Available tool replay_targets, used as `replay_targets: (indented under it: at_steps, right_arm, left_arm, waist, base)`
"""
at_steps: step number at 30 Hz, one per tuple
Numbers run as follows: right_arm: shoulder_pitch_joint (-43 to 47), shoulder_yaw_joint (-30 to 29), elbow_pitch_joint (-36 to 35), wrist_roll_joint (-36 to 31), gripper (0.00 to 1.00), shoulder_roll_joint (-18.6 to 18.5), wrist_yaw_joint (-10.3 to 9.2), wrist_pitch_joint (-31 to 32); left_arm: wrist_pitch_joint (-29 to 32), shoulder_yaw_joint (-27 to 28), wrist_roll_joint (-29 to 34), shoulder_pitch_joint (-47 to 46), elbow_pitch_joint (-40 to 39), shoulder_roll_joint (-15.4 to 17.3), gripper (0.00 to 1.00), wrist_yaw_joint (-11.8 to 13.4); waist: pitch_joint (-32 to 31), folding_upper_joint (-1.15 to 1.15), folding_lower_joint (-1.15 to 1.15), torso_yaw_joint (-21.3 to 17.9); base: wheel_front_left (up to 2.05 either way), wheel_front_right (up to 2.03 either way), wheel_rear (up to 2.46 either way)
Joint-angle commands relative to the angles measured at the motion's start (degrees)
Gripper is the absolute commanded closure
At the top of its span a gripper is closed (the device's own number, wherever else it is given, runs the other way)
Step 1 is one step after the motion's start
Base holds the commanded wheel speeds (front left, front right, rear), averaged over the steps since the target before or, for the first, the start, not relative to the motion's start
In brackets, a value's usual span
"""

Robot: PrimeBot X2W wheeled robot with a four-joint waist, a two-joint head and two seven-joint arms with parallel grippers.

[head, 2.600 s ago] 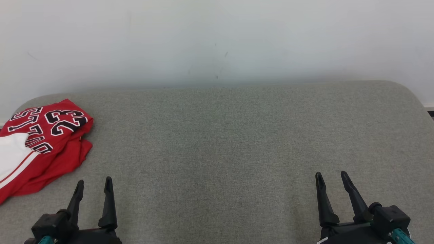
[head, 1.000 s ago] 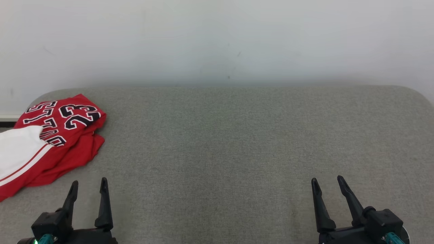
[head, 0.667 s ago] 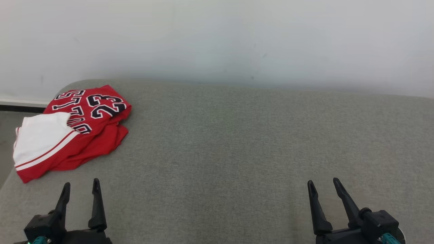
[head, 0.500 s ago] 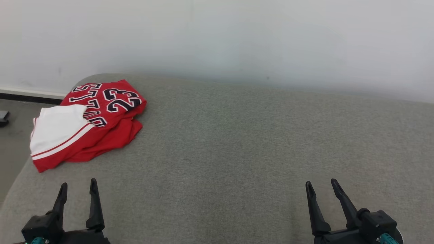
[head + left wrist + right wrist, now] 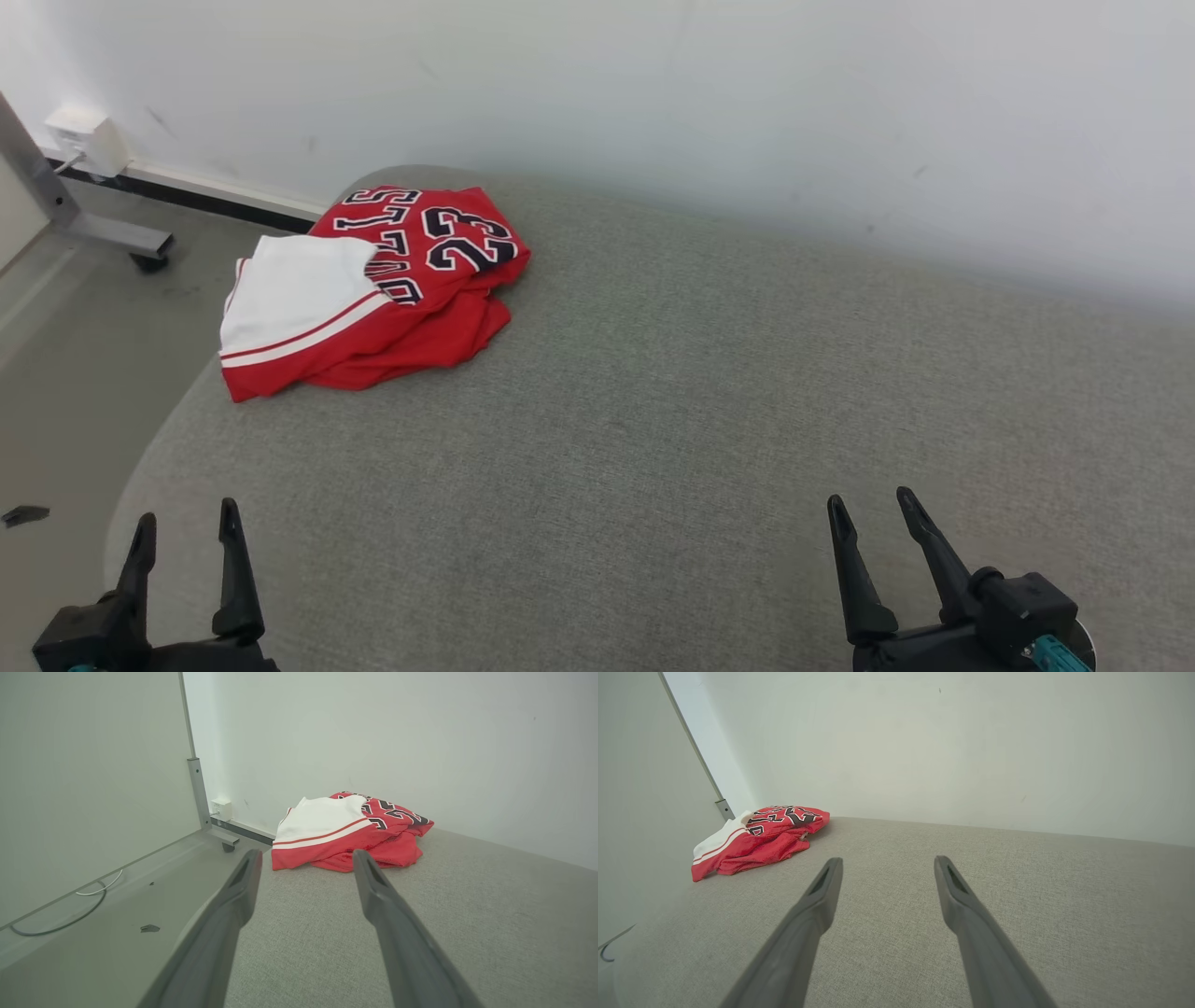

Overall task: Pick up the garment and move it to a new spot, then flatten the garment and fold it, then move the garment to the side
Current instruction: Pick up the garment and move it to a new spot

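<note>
Well beyond the left tool (image 5: pixel 186 511) lies the garment (image 5: pixel 429 322).

Jersey (image 5: pixel 373 289): one, red and white, before me.
My grippers: two, left gripper (image 5: pixel 186 511) and right gripper (image 5: pixel 867 495).
My fingers (image 5: pixel 235 579): four, two on each gripper.
Padded surface (image 5: pixel 653 420): one, grey.
Wall box (image 5: pixel 86 138): one, white.
Metal post (image 5: pixel 37 177): one, with one caster (image 5: pixel 149 262).
Floor scrap (image 5: pixel 24 514): one, dark.

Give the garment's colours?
Red garment with a white panel and black, white-edged numerals; clearest in the head view.
</note>
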Motion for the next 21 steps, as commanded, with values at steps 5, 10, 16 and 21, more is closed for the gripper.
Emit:
replay_targets:
  at_steps: [5, 10, 16, 21]
  right_arm:
    - [-0.57, 0.27, 0.56, 0.40, 0.00, -0.15, -0.12, -0.18]
    - [-0.78, 0.65, 0.89, 0.42, 0.00, -0.15, -0.12, -0.31]
    - [-1.21, 0.86, 0.84, -0.15, 0.00, -0.15, -0.12, -0.01]
    - [-1.88, 0.00, 0.10, -0.95, 0.00, -0.15, -0.12, 0.36]
  left_arm:
    - [-0.21, 0.01, -0.15, 0.72, -0.39, 0.22, 0.00, 0.51]
    - [-0.27, 0.23, -0.47, 1.21, -0.73, 0.33, 0.00, 1.04]
    - [-0.62, 0.75, -0.98, 0.73, -0.33, 0.49, 0.00, 1.53]
    - [-0.50, 1.92, -2.57, -2.52, -0.83, 1.51, 0.00, 1.14]
  waist:
    - [0.58, 0.00, -0.01, 3.16]
    - [0.66, 0.00, -0.01, 3.61]
    - [1.12, 0.00, -0.01, 2.51]
    - [2.61, 0.00, -0.01, -0.16]
  base:
    - [0.00, 0.00, 0.00]
    - [0.00, 0.00, 0.00]
    - [0.00, 0.00, 0.00]
    - [0.00, 0.00, 0.00]
